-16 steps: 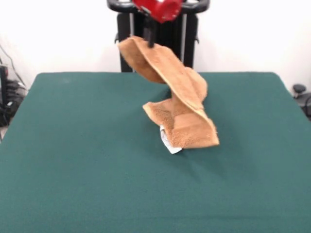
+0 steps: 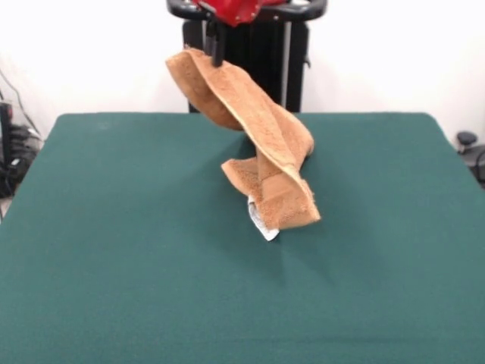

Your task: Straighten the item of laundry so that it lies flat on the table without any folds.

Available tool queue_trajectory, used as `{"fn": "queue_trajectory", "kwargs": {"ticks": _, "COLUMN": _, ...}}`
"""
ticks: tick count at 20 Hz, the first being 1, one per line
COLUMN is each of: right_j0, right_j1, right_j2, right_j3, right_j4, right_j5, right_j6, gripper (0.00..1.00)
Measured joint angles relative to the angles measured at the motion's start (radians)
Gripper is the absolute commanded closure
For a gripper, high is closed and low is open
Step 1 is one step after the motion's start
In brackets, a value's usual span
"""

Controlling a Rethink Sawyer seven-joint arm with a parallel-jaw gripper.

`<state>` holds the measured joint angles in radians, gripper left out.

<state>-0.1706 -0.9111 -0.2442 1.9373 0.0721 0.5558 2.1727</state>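
Because the end effector (image 2: 217,47) is clamped on one upper edge of the orange-tan terry towel (image 2: 258,129), the cloth hangs twisted in a diagonal band, so gravity can pull its folds open. Its lower end, with the white tag (image 2: 261,220), sits bunched near the middle of the dark green felt table (image 2: 114,250). A white wall backs the black pedestal (image 2: 269,57).
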Motion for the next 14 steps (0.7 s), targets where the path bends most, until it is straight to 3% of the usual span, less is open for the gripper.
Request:
{"fn": "queue_trajectory", "kwargs": {"ticks": 7, "right_j0": -0.099, "right_j1": -0.030, "right_j2": 0.046, "right_j3": -0.003, "right_j4": -0.063, "right_j5": 0.093, "right_j6": 0.000, "gripper": 1.00}}
{"fn": "queue_trajectory", "kwargs": {"ticks": 14, "right_j0": -0.047, "right_j1": -0.047, "right_j2": 0.057, "right_j3": -0.015, "right_j4": -0.076, "right_j5": 0.166, "right_j6": 0.000, "gripper": 1.00}}
